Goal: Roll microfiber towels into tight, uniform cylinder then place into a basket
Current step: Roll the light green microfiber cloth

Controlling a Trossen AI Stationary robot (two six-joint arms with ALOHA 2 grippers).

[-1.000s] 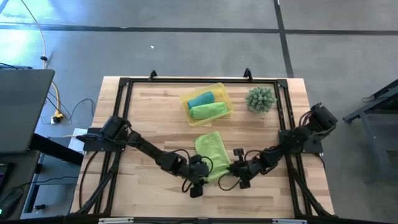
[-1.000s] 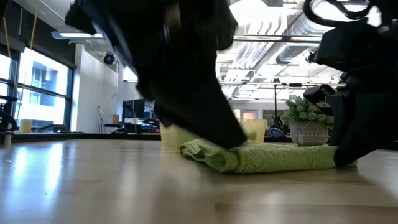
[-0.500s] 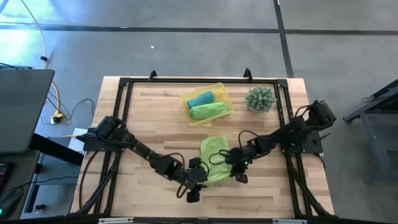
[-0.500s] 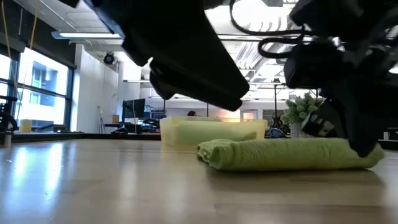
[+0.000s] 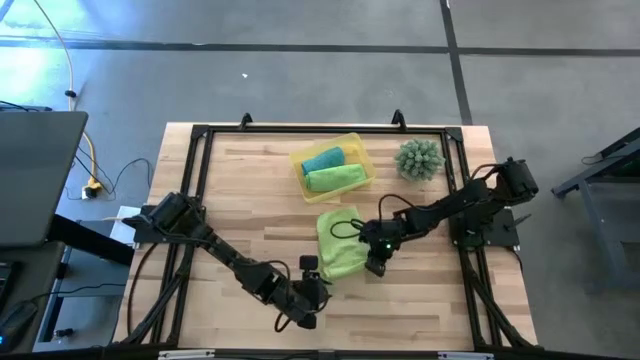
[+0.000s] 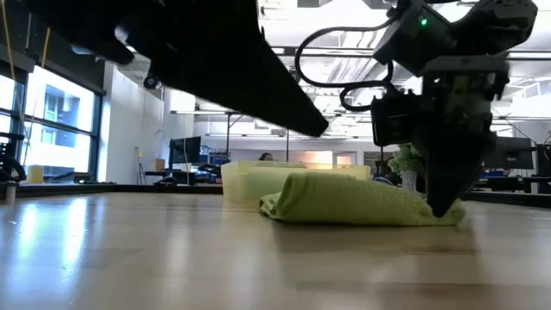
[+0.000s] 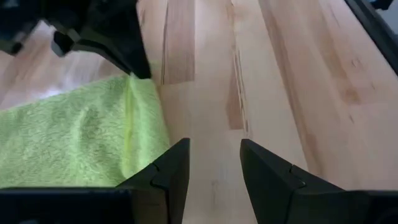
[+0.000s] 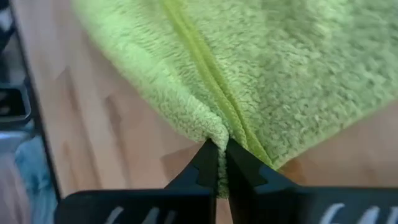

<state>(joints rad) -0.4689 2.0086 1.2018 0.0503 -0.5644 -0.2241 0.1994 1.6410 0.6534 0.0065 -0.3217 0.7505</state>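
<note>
High view: the right gripper, pinched on the loose lime-green towel's edge, has been carried toward the basket; the fold is deepened; the left gripper, spread empty, has been withdrawn.

No writing, label, brand, number or sign can be read in any of the views.
</note>
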